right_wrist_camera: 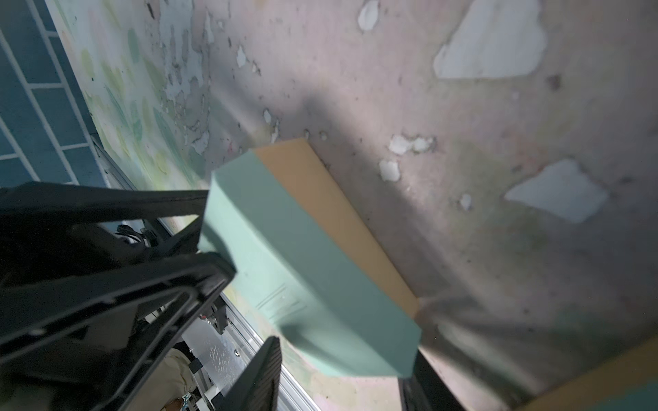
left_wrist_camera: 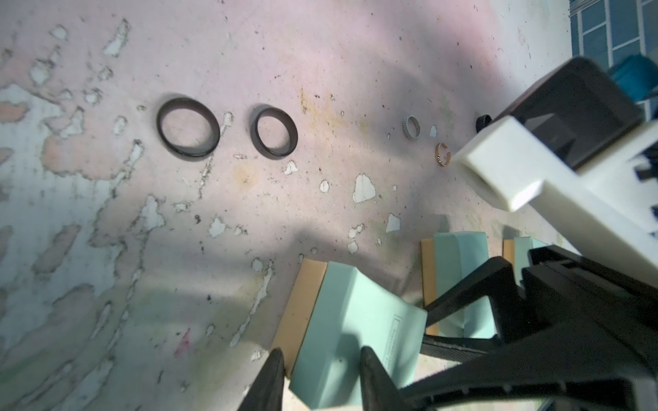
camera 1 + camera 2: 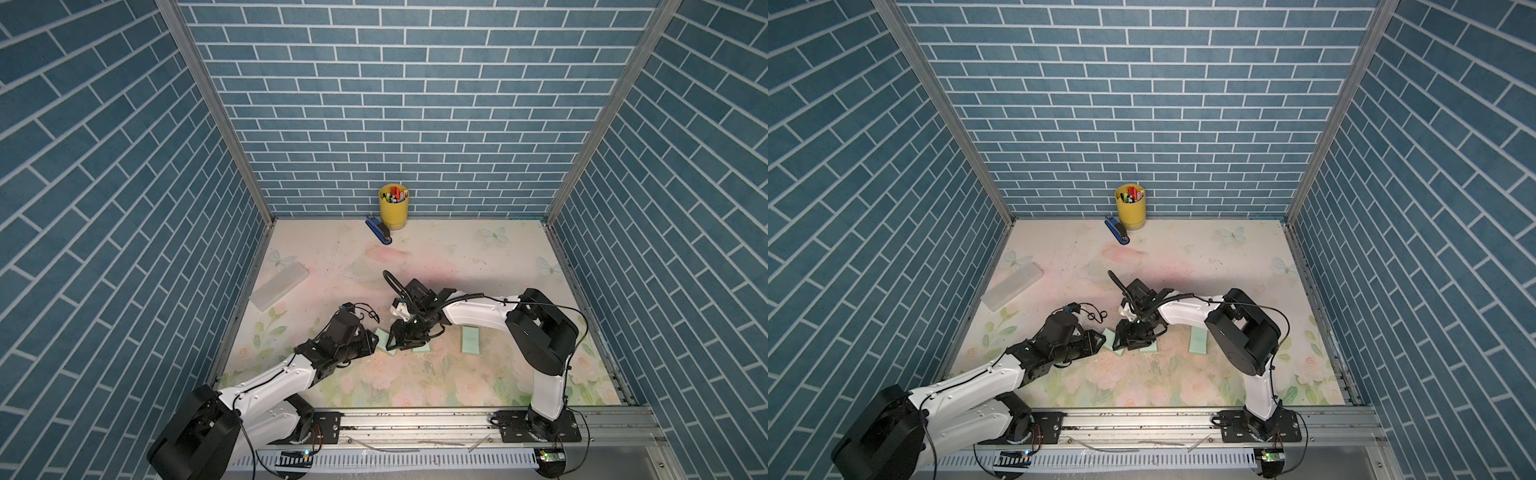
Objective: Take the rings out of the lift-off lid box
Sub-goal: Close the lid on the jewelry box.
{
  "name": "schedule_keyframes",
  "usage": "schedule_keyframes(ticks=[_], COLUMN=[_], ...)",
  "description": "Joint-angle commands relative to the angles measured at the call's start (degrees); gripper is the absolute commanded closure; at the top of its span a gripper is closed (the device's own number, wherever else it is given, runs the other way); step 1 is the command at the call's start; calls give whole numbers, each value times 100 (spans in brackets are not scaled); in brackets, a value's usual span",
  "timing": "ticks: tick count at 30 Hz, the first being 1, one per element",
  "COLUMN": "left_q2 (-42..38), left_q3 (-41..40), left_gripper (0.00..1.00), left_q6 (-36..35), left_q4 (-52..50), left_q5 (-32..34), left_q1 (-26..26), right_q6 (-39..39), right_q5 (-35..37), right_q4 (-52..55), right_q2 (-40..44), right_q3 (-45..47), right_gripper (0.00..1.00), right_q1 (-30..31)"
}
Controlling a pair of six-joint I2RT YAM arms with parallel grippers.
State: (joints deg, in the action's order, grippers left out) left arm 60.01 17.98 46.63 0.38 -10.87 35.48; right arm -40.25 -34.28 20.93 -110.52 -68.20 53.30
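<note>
2 tools meet low over the flowered tabletop in both top views. The left tool and the right tool reach a mint-green box from opposite sides. 2 more mint-green pieces lie on the right arm's side, apart from each other.

In the left wrist view, 5 rings lie on the bare tabletop, all outside the box. A large black ring and a smaller black ring sit side by side, not touching, well beyond the left tool's fingertips. A pale ridged ring, a gold ring and a tiny black ring cluster farther off, seen at the edge of the right arm's white block. The left tool's fingertips stand narrowly parted astride 1 end of the box; whether they press it cannot be told. The right tool's fingers are still parted at the other end.

In the right wrist view the box, tan-lined along 1 long edge, sits tilted between the right tool's half-parted fingers but is not yet gripped by them. The left tool's fingertips touch its far end.
</note>
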Motion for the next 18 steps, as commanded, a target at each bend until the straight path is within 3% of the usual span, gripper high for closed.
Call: schedule_keyframes(ticks=[1,13,18], left_q2=[-39,-87,-91], left_q3=[-207,-366,-369], left_gripper=[65,69,70], left_q6=[142,339,369], left_q4=[-27,95,21], left_q5=[-135,-138,-179], left_q1=[-18,-22,-22], right_q6=[-115,-36,-243], right_q5=[53,115,-99], right_q4=[-72,-257,-708], right_q2=[-145,-94,47], right_q3=[-206,-259,-39], right_gripper=[47,48,43], right_q1=[-21,-47,-129])
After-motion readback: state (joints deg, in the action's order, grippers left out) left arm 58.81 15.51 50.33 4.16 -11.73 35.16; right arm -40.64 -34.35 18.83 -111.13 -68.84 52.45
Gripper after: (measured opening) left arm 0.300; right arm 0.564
